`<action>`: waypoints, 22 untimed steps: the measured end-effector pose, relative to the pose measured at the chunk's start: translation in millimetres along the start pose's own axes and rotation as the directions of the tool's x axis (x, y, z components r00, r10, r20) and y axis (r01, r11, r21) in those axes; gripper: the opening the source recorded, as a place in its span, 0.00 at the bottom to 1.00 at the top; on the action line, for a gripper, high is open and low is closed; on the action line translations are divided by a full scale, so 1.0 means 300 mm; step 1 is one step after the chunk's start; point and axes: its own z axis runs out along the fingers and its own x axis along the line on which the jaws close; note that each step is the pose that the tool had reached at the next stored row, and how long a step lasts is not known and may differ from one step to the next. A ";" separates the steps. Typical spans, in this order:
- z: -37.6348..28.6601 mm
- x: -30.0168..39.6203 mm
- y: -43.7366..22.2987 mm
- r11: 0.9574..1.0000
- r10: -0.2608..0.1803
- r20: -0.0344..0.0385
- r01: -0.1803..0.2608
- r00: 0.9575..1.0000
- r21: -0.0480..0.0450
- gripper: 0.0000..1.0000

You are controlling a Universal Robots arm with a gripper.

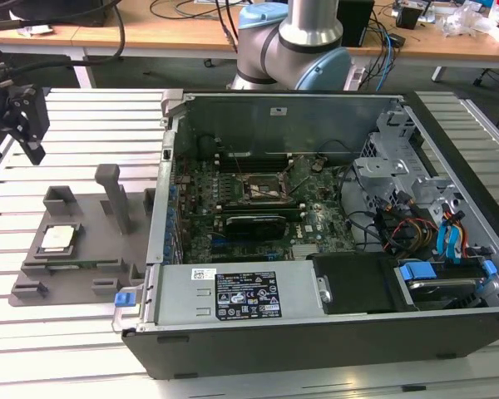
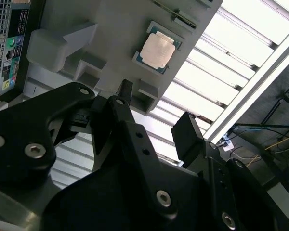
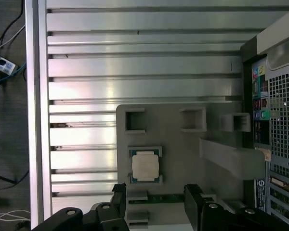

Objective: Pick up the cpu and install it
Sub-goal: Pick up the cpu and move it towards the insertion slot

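Hangs above the cpu (image 3: 145, 166) with tool (image 3: 156, 191) spread open and empty, ready to straddle; lies flat in the grey fixture (image 3: 183, 144) recess, square for grasping.

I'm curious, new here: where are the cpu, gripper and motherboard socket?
cpu (image 3: 145, 166), first wrist view, silver top plate.
gripper (image 3: 155, 193), first wrist view, midway between fingertips.
motherboard socket (image 1: 264, 189), exterior view, its middle.

The exterior view looks down from high and far over the case (image 1: 316, 341), fixture (image 1: 91, 241) and gripper (image 1: 29, 125). Both wrist views sit close behind the fingers (image 3: 195, 202), the first facing straight down, the second slanted. Both share the cpu (image 3: 145, 166) beyond the fingertips.
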 end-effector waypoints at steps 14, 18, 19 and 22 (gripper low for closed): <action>0.053 0.001 0.000 1.000 0.000 0.000 0.000 1.000 0.000 0.60; 0.071 0.002 0.000 1.000 0.000 0.000 0.000 1.000 0.000 0.60; 0.075 0.002 -0.001 1.000 0.000 0.000 0.000 1.000 0.000 0.60; 0.089 0.002 -0.001 1.000 0.000 0.000 0.000 1.000 0.000 0.60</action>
